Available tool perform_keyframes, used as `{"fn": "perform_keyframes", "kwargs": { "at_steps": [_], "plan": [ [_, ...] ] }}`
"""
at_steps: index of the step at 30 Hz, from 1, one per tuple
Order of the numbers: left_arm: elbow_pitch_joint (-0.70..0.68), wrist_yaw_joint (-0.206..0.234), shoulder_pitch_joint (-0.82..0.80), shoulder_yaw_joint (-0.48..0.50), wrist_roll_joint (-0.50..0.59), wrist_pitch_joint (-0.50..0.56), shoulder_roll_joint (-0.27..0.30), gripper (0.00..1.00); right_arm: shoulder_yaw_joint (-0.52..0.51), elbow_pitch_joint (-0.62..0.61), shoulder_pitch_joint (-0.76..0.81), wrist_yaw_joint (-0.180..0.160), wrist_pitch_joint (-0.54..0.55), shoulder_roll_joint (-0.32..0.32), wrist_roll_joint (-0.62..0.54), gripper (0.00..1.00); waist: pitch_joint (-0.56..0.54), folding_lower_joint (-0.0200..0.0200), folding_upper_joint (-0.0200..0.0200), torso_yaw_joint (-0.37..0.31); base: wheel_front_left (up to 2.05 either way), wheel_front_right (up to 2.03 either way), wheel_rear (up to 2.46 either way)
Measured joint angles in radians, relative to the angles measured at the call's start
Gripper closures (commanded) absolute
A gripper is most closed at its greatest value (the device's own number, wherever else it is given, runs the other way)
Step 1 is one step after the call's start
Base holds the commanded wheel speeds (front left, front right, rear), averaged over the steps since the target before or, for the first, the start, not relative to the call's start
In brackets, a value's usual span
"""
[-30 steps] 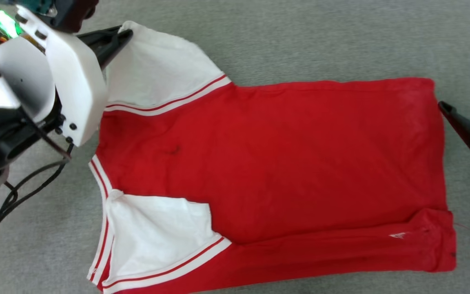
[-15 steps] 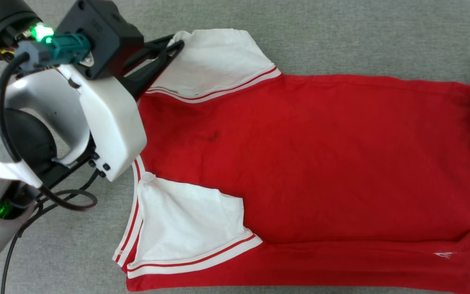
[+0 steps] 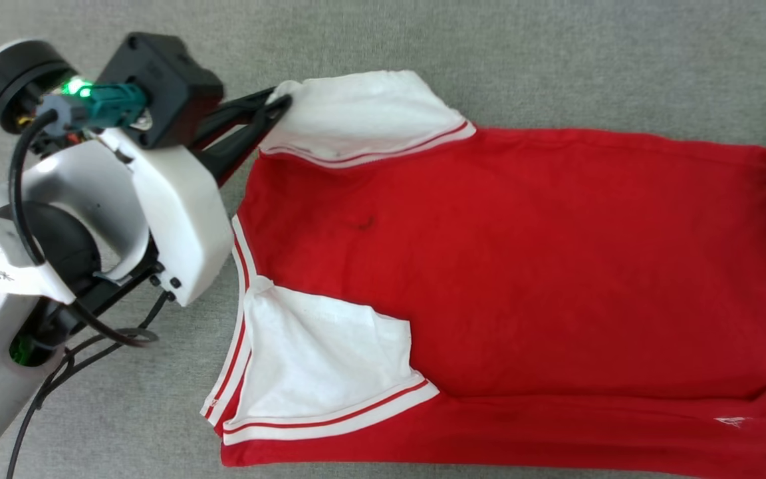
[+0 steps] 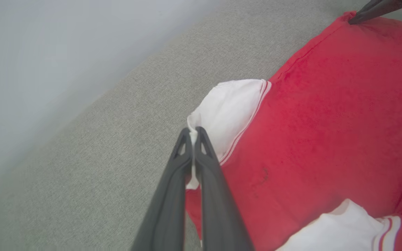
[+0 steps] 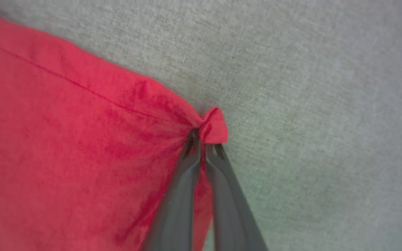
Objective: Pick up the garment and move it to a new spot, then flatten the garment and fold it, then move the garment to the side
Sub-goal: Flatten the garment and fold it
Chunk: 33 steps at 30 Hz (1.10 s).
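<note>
On the grey surface (image 3: 556, 60), one garment (image 3: 522, 266) with two white sleeves (image 3: 330, 359) is lying spread; the left gripper (image 4: 194, 129) is pinching one sleeve, the right gripper (image 5: 201, 136) is pinching one corner.

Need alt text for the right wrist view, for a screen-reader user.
The right gripper is shut on a bunched corner of the garment, with a small tuft of red cloth poking past its dark fingertips. The garment spreads across the left side, lying on a grey woven surface.
</note>
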Motion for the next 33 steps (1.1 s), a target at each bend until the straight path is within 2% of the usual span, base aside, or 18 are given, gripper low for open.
{"fn": "perform_keyframes", "kwargs": {
  "at_steps": [7,14,24,33],
  "plan": [
    [0.022,0.026,0.092,0.011,-0.015,-0.041,0.030,1.00,-0.012,0.015,0.026,0.000,-0.112,0.026,0.033,1.00,-0.078,0.0003,0.0000,-0.015,0.00,0.00,0.00],
    [0.021,0.060,0.211,0.026,-0.052,-0.074,0.077,1.00,-0.060,-0.026,0.116,0.002,-0.193,0.039,0.069,1.00,-0.179,0.0002,0.0000,-0.026,0.00,0.00,0.00],
    [-0.011,0.129,0.458,0.005,-0.109,-0.114,0.133,1.00,-0.168,-0.136,0.377,0.002,-0.277,0.072,0.078,1.00,-0.311,0.0002,0.0000,-0.029,0.00,0.00,0.00],
    [0.028,0.153,0.640,-0.067,-0.113,-0.163,0.140,1.00,-0.175,-0.227,0.591,0.002,-0.296,0.062,0.121,1.00,-0.325,0.0001,0.0000,-0.040,0.00,0.00,0.00]
  ]
}}
